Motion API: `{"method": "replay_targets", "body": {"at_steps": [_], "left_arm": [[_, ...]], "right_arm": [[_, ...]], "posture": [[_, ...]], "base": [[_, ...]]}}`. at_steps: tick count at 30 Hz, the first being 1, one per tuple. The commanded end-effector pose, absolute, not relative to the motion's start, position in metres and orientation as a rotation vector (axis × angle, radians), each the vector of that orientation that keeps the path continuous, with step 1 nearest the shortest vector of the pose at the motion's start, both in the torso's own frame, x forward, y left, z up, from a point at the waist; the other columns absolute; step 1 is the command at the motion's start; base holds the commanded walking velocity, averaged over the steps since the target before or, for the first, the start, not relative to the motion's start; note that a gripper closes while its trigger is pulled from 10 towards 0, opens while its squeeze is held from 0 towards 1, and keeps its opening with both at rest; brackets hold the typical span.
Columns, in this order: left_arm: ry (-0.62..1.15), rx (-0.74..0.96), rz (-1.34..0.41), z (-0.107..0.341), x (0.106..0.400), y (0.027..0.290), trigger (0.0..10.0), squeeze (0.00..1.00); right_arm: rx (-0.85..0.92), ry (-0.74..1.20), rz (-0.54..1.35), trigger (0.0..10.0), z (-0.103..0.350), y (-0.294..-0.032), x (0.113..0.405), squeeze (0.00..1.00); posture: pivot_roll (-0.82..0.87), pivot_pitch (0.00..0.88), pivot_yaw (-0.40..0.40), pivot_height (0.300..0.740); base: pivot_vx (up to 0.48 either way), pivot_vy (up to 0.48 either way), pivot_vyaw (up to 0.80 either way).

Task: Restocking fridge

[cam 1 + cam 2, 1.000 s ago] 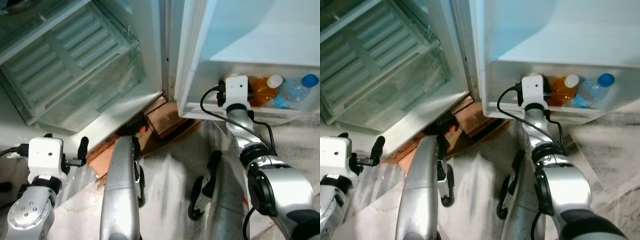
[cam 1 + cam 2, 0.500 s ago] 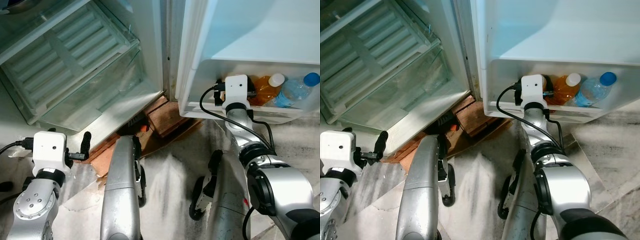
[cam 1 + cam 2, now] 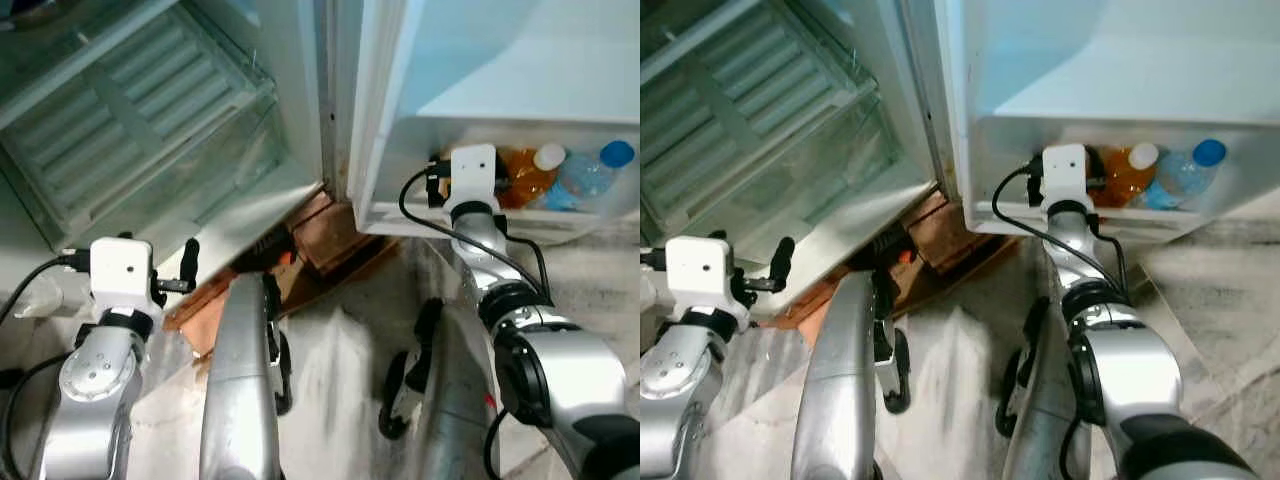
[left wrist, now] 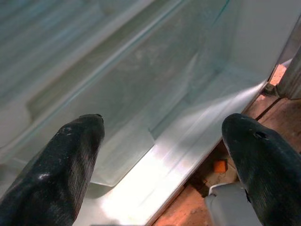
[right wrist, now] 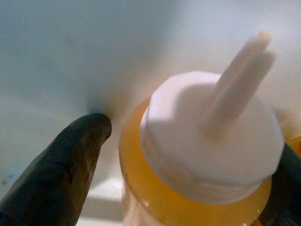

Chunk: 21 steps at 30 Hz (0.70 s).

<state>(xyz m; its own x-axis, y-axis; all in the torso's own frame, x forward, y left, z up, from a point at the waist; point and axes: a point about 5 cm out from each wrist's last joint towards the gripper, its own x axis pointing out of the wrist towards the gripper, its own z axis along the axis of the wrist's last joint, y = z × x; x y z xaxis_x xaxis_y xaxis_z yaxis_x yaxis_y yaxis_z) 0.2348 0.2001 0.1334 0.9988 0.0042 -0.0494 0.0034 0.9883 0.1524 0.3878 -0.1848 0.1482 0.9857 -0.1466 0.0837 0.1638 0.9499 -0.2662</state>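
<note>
- The fridge (image 3: 150, 130) stands open in front of me, its clear drawer (image 4: 155, 94) at the bottom and bare wood (image 3: 320, 235) under its corner.
- The door shelf (image 3: 480, 215) on my right holds an orange bottle (image 5: 197, 155), another orange bottle with a white cap (image 3: 535, 168) and a water bottle with a blue cap (image 3: 595, 175).
- My right jaws (image 5: 188, 155) reach into that shelf, one finger on each side of the nearest orange bottle; I cannot tell whether they are gripping it.
- My left jaws (image 4: 162, 141) hang apart, empty, before the clear drawer.
</note>
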Motion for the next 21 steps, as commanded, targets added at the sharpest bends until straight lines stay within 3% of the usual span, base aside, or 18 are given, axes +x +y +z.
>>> {"method": "replay_targets", "body": {"at_steps": [1, 12, 13, 14, 16, 17, 18, 19, 21], "left_arm": [[0.08, 0.152, 0.01, 0.122, 0.235, 0.201, 10.0, 0.0], [0.047, 0.116, -0.018, 0.115, 0.252, 0.186, 10.0, 0.0], [0.043, 0.113, -0.016, 0.113, 0.254, 0.186, 10.0, 0.0], [0.042, 0.111, -0.014, 0.112, 0.254, 0.186, 10.0, 0.0], [0.041, 0.104, -0.009, 0.11, 0.255, 0.185, 10.0, 0.0], [0.042, 0.101, -0.006, 0.108, 0.255, 0.185, 10.0, 0.0], [0.042, 0.098, -0.004, 0.107, 0.256, 0.184, 10.0, 0.0], [0.042, 0.094, -0.002, 0.106, 0.257, 0.183, 10.0, 0.0], [0.042, 0.089, -0.002, 0.105, 0.257, 0.182, 10.0, 0.0]], "right_arm": [[-0.227, -0.332, -0.138, 10.0, 0.217, -0.178, 0.4, 1.0], [-0.286, -0.393, 0.005, 10.0, 0.193, -0.17, 0.374, 0.98], [-0.304, -0.43, 0.023, 10.0, 0.195, -0.169, 0.364, 0.71], [-0.308, -0.442, 0.024, 10.0, 0.195, -0.169, 0.36, 0.71], [-0.309, -0.453, 0.021, 10.0, 0.194, -0.17, 0.352, 0.32], [-0.31, -0.461, 0.017, 10.0, 0.194, -0.17, 0.346, 0.07], [-0.311, -0.466, 0.014, 10.0, 0.193, -0.171, 0.342, 0.07], [-0.313, -0.472, 0.009, 10.0, 0.191, -0.171, 0.335, 0.0], [-0.314, -0.47, 0.004, 10.0, 0.188, -0.171, 0.328, 0.0]], "posture": [[0.18, 0.234, 0.058, 0.547], [0.11, 0.154, 0.049, 0.547], [0.1, 0.135, 0.044, 0.547], [0.1, 0.135, 0.044, 0.547], [0.09, 0.116, 0.038, 0.547], [0.08, 0.105, 0.035, 0.547], [0.08, 0.099, 0.033, 0.547], [0.07, 0.088, 0.03, 0.547], [0.07, 0.078, 0.025, 0.547]], "base": [[0.0, 0.0, 0.0], [0.0, 0.0, 0.0], [0.0, 0.0, 0.0], [0.0, 0.0, 0.0], [0.0, 0.0, 0.0], [0.0, 0.0, 0.0], [0.0, 0.0, 0.0], [0.0, 0.0, 0.0], [0.0, 0.0, 0.0]]}}
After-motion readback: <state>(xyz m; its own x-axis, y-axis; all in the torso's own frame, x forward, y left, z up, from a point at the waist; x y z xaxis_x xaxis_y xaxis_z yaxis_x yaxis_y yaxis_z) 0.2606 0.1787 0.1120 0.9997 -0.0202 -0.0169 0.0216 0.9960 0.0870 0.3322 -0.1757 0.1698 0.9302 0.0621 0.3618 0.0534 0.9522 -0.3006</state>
